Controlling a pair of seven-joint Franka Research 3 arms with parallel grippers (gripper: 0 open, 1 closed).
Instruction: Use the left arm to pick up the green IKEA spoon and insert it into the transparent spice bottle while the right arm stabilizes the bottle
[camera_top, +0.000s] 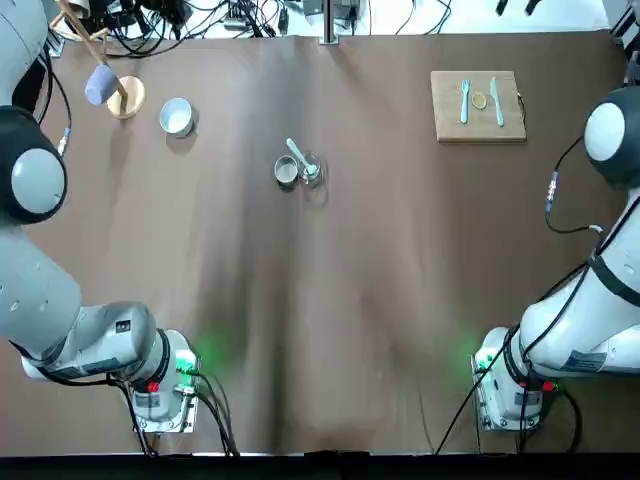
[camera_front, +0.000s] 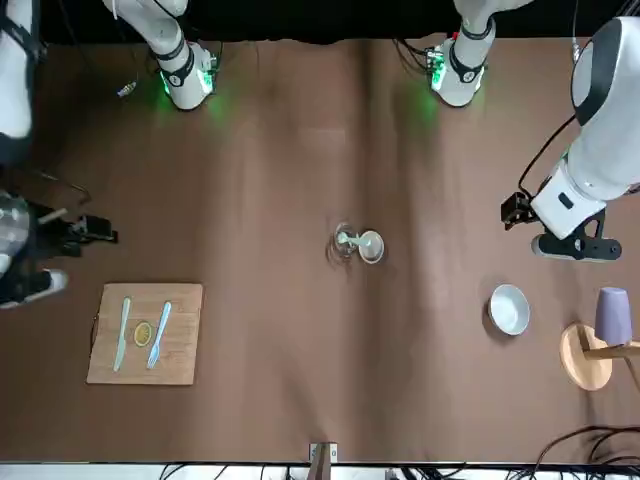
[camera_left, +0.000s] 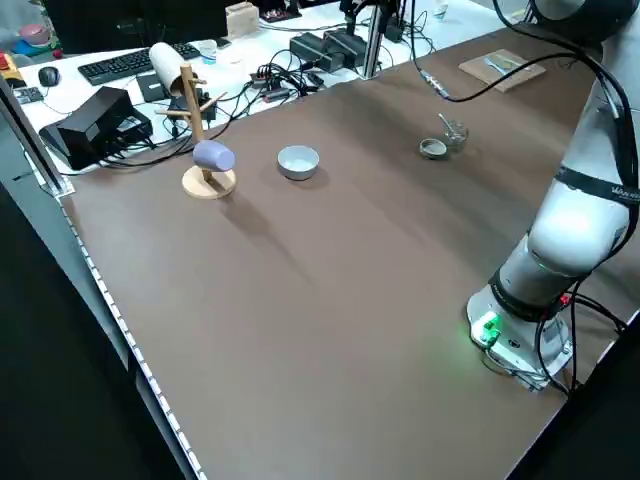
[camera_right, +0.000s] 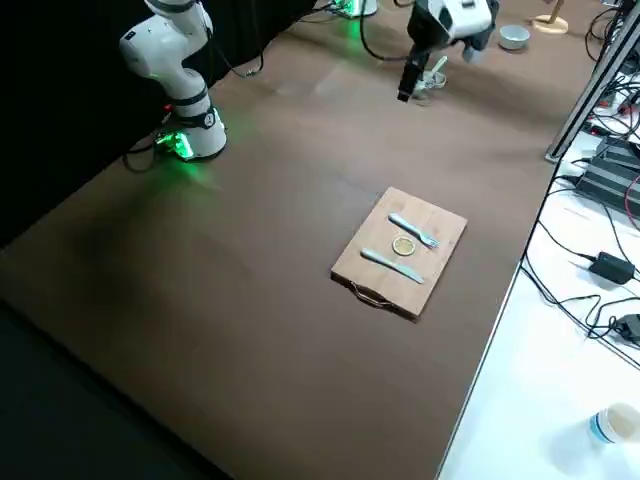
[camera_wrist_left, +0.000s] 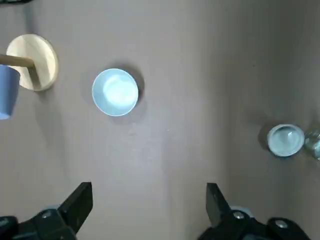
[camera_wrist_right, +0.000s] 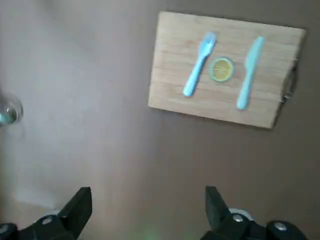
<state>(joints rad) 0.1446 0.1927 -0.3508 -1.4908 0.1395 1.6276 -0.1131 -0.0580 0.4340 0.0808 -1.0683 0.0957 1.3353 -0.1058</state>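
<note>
Already the spoon (camera_top: 297, 156) stands tilted in the clear bottle (camera_top: 311, 170) at mid-table, its handle leaning out over the rim. Touching the bottle's left side is a grey cup (camera_top: 286, 172). Farther left sits a white bowl (camera_top: 176, 116). Both grippers hover well apart from these, the left gripper (camera_wrist_left: 149, 206) and right gripper (camera_wrist_right: 148, 209) with jaws spread wide, holding nothing.

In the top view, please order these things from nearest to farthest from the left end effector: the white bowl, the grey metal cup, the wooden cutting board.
The left end effector is not itself visible in the top view; its wrist view places it near the white bowl.
1. White bowl, far left.
2. Grey metal cup, centre, beside the transparent spice bottle.
3. Wooden cutting board, far right.
</note>
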